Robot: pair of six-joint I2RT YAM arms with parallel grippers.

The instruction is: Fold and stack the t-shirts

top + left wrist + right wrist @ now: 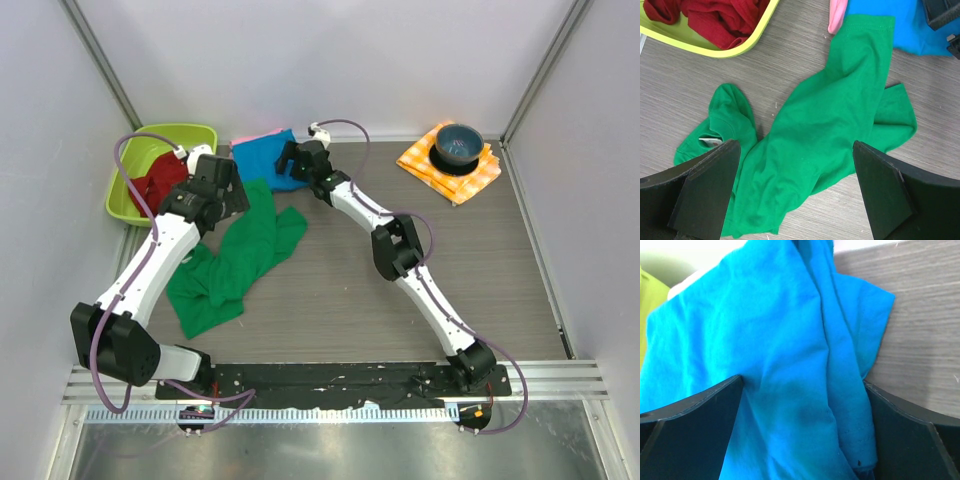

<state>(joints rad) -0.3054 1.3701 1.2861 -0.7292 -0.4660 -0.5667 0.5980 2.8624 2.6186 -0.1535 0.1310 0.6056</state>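
Note:
A large green t-shirt [240, 262] lies crumpled on the table left of centre, its long body running toward the back [825, 125]. My left gripper [233, 196] hovers open above it [796, 165], with nothing between the fingers. A blue t-shirt [262, 160] lies folded at the back, and a pink t-shirt [246, 139] peeks out at its far left edge [836, 15]. My right gripper [291, 160] hangs open just over the blue t-shirt [780, 340], its fingers [700, 415] spread to either side of a fold. I cannot tell whether they touch the cloth.
A lime-green tub [202, 133] holding red cloth [160, 180] stands at the back left, close to my left arm. At the back right a dark bowl [458, 142] sits on an orange-and-white checked cloth [476, 176]. Walls enclose the table on three sides.

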